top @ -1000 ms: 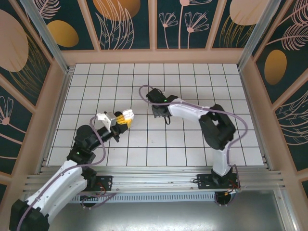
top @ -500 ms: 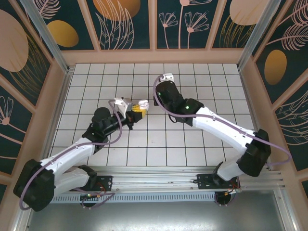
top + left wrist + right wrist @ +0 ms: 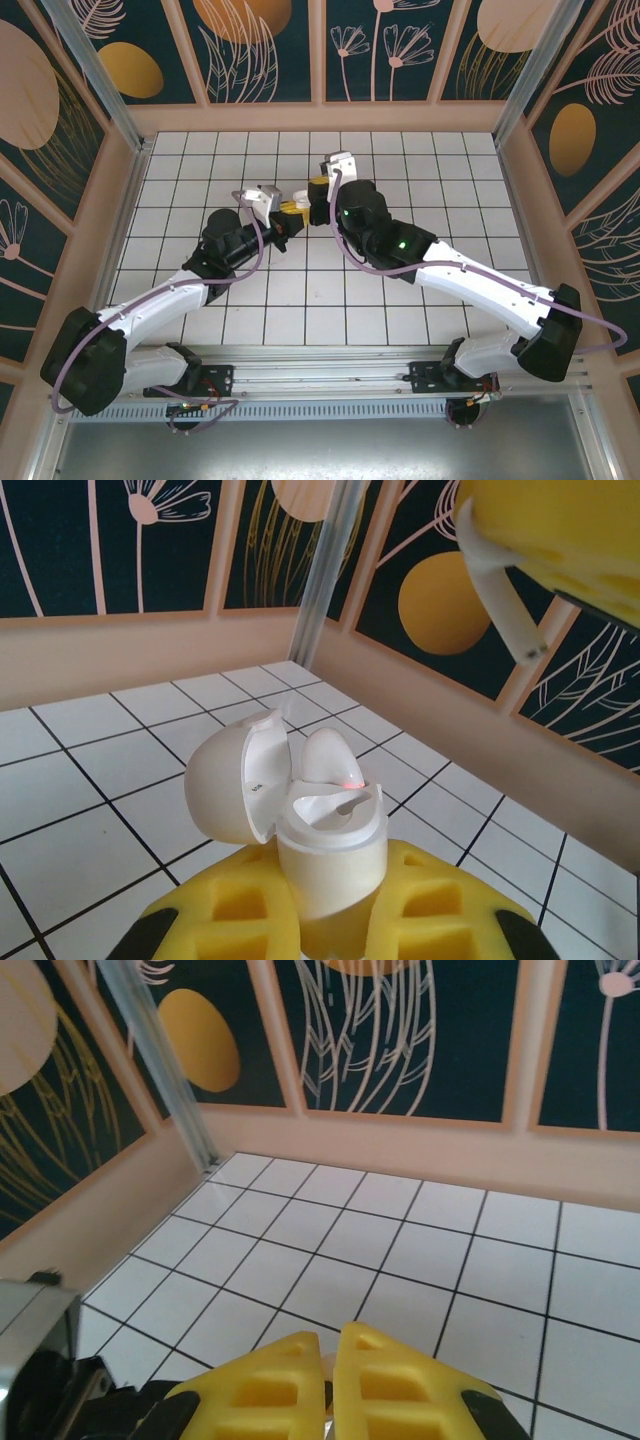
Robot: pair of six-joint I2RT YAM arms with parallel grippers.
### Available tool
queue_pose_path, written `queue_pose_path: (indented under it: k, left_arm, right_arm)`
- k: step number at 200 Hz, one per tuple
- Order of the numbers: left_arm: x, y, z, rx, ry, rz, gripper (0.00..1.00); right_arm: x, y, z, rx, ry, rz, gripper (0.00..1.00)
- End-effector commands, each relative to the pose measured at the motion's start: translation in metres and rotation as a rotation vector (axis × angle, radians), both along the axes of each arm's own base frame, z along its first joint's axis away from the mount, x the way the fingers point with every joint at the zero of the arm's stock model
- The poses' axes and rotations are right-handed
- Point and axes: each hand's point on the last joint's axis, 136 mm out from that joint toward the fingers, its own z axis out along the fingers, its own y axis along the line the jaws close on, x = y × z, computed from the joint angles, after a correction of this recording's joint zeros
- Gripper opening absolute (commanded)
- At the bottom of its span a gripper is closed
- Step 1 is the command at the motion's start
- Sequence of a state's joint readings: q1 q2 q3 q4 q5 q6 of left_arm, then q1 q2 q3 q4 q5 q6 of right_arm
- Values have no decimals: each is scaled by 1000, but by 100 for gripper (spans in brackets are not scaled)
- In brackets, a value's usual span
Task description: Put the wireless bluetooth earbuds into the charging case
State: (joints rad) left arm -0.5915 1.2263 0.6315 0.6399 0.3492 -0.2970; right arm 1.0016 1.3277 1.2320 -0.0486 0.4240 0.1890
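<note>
Floor (image 3: 450, 170): white square tiles with dark grout, running under the jaws and out to every side; faint sheen. Walls: dark teal panels (image 3: 265, 50) beyond the jaws and on both flanks, drawn with pale line flowers, leaves and orange-peach discs. Peach wooden frame (image 3: 320, 117) between the panels and along the floor's edge. Slanted aluminium posts (image 3: 95, 70) at the far corners. Behind the jaws, at the near edge, aluminium rail (image 3: 320, 362). Light even, soft.
</note>
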Motion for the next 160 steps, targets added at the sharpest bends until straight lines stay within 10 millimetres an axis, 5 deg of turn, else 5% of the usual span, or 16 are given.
queue_pose_path:
  k: [1,160]
  left_arm:
    - [2,-4,29,-64,-46,2,0]
    - [4,-7,37,-66,-3,7,0]
  right_arm:
    - [-5,13,7,25,-29,67,7]
    - [3,25,-13,81,112,208,7]
